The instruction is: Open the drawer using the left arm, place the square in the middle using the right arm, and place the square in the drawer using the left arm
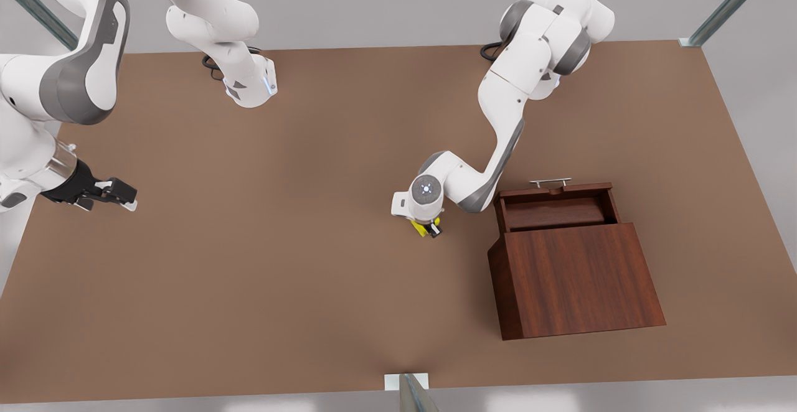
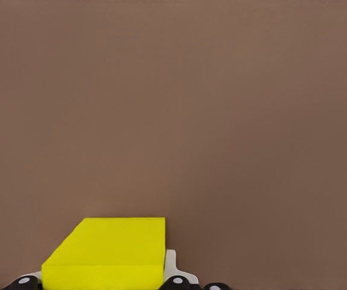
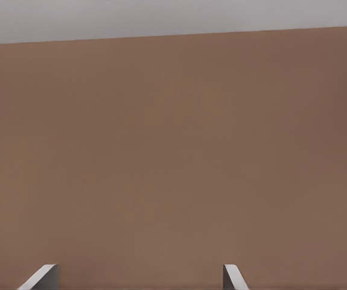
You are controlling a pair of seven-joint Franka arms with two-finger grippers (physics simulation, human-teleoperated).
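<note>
While I watched the front view, the left hand was down at the tabletop near its middle, its fingers closed on the square. The yellow cube sat between the fingers, just beside the wooden box on the front view's left, but apart from it. From the left wrist view I saw the square close under the camera, with the bare brown tabletop stretching beyond it. I could not tell whether the cube rested on the surface or hung just above it.

The drawer stood pulled out of the box, its tray showing, with the silver bar handle on its far front edge.

The right hand hovered well apart at the front view's left edge, over the tabletop, its fingers spread and holding nothing. In the right wrist view I saw two pale fingertips set wide apart above the plain tabletop. That arm waited.
</note>
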